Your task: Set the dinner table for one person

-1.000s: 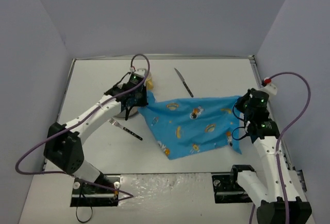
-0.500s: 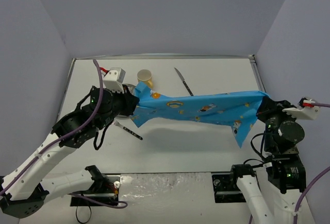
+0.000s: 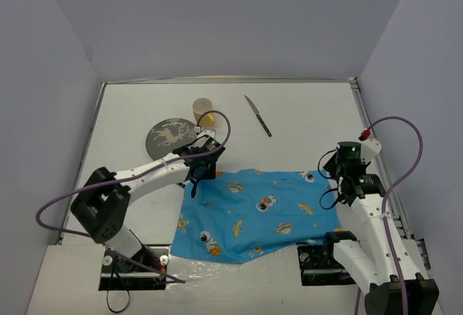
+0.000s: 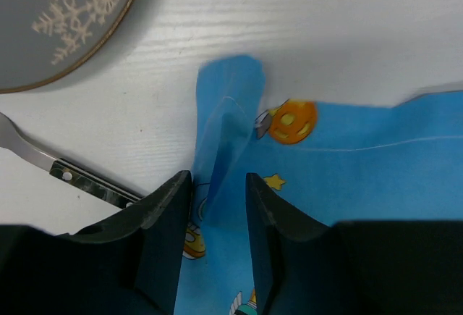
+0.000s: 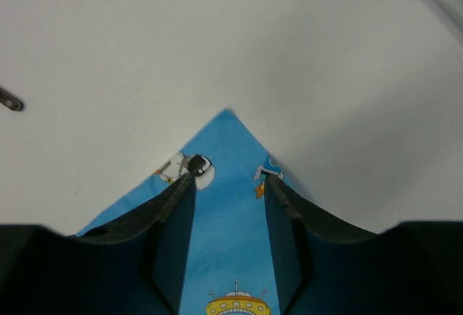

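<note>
The blue cartoon-print cloth [image 3: 260, 213] lies spread on the white dinner table [image 3: 304, 112], its near edge at the table's front edge. My left gripper [image 3: 197, 174] is at the cloth's far left corner. In the left wrist view this gripper [image 4: 217, 181] is open, and a raised fold of the cloth [image 4: 224, 112] stands loose between its jaws. My right gripper [image 3: 340, 182] is at the far right corner. In the right wrist view it [image 5: 230, 177] is open, with the cloth corner [image 5: 228, 141] flat on the table [image 5: 145, 40] beneath it.
A dark round plate with a deer print [image 3: 170, 136] lies behind the left gripper, and a tan cup [image 3: 204, 110] stands beyond it. A knife [image 3: 257, 116] lies at the back centre. A fork [image 4: 65, 174] lies left of the cloth corner, near the plate [image 4: 58, 18].
The cloth was held stretched in the air between both shut grippers. It now lies flat nearer the front, both arms are lowered and both grippers have opened.
</note>
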Motion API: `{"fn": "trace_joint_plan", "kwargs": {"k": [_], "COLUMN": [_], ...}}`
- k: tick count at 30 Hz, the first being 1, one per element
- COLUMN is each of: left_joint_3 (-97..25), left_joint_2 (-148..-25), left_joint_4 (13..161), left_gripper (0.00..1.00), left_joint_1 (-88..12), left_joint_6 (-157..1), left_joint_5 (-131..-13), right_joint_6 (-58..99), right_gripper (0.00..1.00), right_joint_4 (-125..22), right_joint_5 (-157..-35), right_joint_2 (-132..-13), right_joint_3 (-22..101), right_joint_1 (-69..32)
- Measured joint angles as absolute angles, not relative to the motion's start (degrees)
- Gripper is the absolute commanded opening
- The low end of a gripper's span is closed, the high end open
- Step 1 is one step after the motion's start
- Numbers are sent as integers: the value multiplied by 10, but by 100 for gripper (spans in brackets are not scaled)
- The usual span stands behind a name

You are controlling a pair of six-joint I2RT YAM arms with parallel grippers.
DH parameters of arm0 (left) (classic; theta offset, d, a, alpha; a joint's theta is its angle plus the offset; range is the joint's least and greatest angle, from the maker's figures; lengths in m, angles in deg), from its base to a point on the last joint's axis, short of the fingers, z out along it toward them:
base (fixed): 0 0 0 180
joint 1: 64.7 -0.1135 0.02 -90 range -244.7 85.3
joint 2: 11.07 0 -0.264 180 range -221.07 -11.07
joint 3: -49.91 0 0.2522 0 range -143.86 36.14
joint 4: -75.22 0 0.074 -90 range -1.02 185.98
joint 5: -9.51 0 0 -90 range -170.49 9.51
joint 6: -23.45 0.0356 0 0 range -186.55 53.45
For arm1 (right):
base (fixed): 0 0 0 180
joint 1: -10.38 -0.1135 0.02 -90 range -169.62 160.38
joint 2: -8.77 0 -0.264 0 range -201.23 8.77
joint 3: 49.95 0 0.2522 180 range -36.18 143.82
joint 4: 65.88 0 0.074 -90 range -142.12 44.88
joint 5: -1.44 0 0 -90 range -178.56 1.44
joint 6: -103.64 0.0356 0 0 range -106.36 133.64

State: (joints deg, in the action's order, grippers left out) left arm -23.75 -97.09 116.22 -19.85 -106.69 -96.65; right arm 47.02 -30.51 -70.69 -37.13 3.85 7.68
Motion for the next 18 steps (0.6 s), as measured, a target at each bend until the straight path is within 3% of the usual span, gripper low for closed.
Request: {"fn": "trace_joint_plan", "kwargs": {"k": [1, 8, 18], "left_joint_3": [-232, -246, -283], "left_joint_2": [-1002, -1066, -1041], "left_joint_4": [1155, 1145, 1122], "left_gripper": [37, 67, 70], "left_joint_1": [-204, -231, -269], "left_joint_6": [-1070, -1064, -1051], "left_joint_5": [-963, -951, -935], "right_joint_6": [477, 481, 469], "right_gripper": [63, 74, 74], "right_joint_4": [-304, -358, -472], "right_joint_5": [-715, -739, -751], "right_joint_2": [-383, -426, -657], "right_joint_3": [19, -7, -4], "right_joint_1": [77, 77, 88]}}
